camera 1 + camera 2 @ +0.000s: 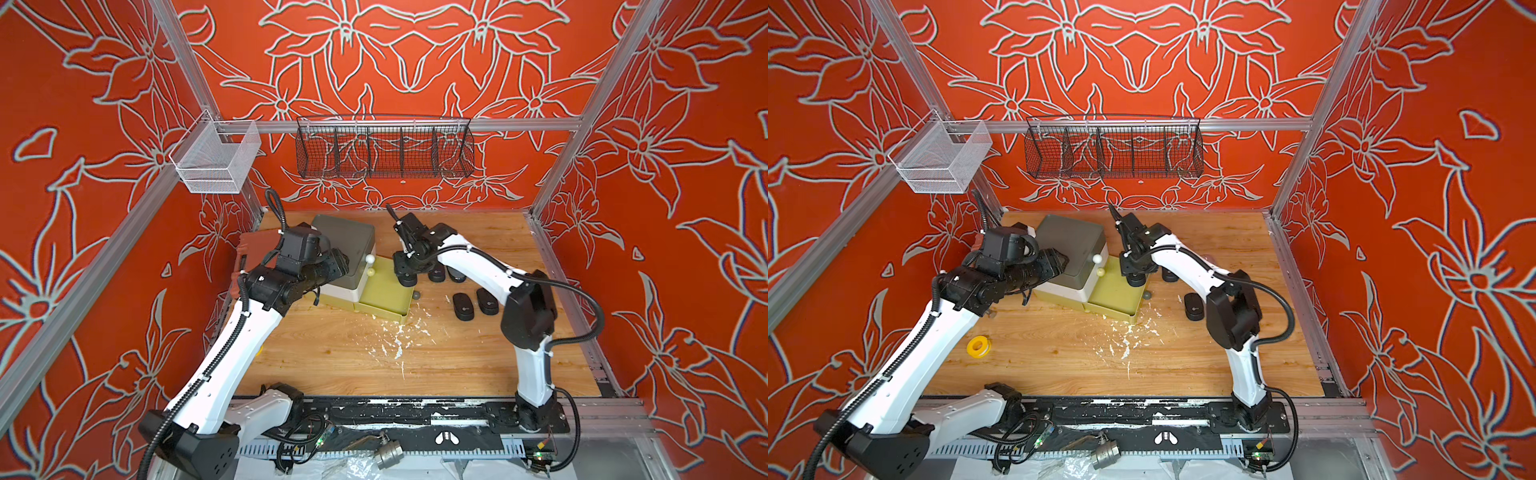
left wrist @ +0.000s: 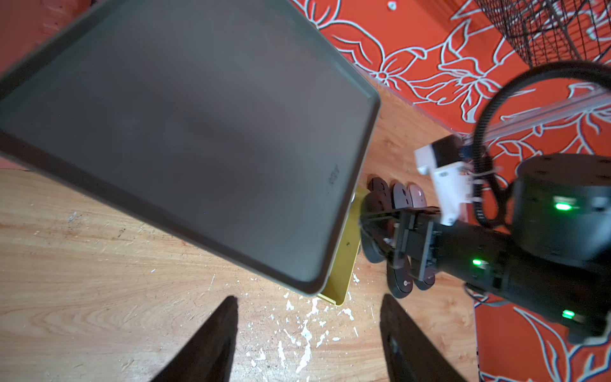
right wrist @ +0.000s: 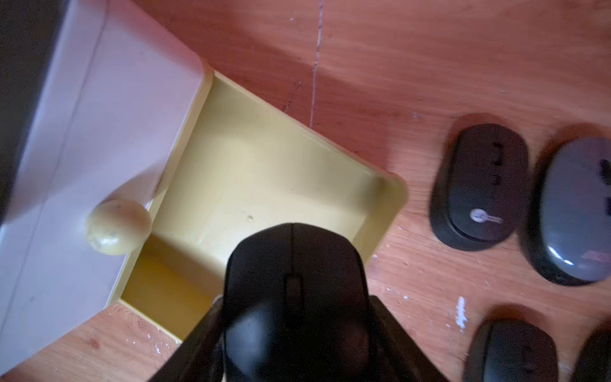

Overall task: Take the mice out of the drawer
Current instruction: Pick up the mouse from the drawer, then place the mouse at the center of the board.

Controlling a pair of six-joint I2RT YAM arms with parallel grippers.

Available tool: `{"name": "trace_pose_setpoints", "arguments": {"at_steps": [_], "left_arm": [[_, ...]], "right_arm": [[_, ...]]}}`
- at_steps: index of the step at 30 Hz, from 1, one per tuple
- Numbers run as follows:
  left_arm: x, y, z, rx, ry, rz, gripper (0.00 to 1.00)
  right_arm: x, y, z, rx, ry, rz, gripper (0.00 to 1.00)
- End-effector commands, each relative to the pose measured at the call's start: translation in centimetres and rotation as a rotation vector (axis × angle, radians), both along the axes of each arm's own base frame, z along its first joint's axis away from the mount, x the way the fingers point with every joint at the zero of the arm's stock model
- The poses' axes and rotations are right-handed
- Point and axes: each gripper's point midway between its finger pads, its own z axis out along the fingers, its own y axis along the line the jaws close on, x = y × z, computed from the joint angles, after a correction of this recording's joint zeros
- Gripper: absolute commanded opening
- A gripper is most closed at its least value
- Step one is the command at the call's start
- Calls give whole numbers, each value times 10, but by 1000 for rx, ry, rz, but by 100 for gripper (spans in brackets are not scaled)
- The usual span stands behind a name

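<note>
— Step?
— Removal, likely the last: black mouse point(image 3: 294, 264) pinched in right end effector point(image 3: 294, 307) above bare yellow drawer point(image 3: 393, 198); left end effector point(image 2: 309, 307) spread wide, empty.
— Next?
— Carry aside, lower beside other mice point(image 3: 479, 185) on bench point(image 3: 429, 66), release.

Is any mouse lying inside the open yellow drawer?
No, the yellow drawer is bare inside; the right gripper holds the black mouse above it.

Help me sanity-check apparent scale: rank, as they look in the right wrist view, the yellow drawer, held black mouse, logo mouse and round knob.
1. yellow drawer
2. held black mouse, enlarged by nearness to the camera
3. logo mouse
4. round knob
</note>
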Motion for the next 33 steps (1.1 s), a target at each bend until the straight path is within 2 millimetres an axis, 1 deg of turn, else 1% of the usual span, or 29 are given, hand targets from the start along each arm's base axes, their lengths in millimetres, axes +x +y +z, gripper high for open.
{"name": "trace_pose_setpoints", "arguments": {"at_steps": [1,3,5,7,9,12,15,17,21,24,28,30,33], "left_arm": [[-6,-15,-2,30,17,-80,66],[-8,-23,-4,47,17,-109,66],[-9,-32,-6,63,16,-139,66],[-8,-39,-7,74,20,-157,66],[-8,-48,-7,81,16,-185,65],[-6,-54,-9,87,16,-200,65],[-6,-57,-8,92,15,-206,65],[-5,-55,-8,97,14,-200,65],[-5,-54,-9,99,11,-195,65],[-4,-55,-8,102,13,-199,65],[-2,-55,-3,105,-5,-198,65],[-1,-54,2,108,-22,-198,66],[0,-52,8,125,-37,-196,67]], "right_arm": [[-10,-41,-3,-43,22,-78,61],[-18,-61,-15,-53,44,-111,61],[-24,-74,-28,-44,55,-135,61],[-29,-82,-43,-58,71,-146,61],[-33,-86,-59,-84,94,-142,61],[-32,-91,-81,-111,97,-152,61],[-29,-90,-99,-124,114,-152,61],[-28,-91,-108,-138,125,-155,61],[-25,-103,-121,-212,122,-186,61],[-26,-106,-128,-233,129,-185,61],[-27,-100,-129,-203,135,-174,66],[-28,-100,-127,-200,137,-171,68],[-29,-102,-122,-207,137,-173,74]]}}
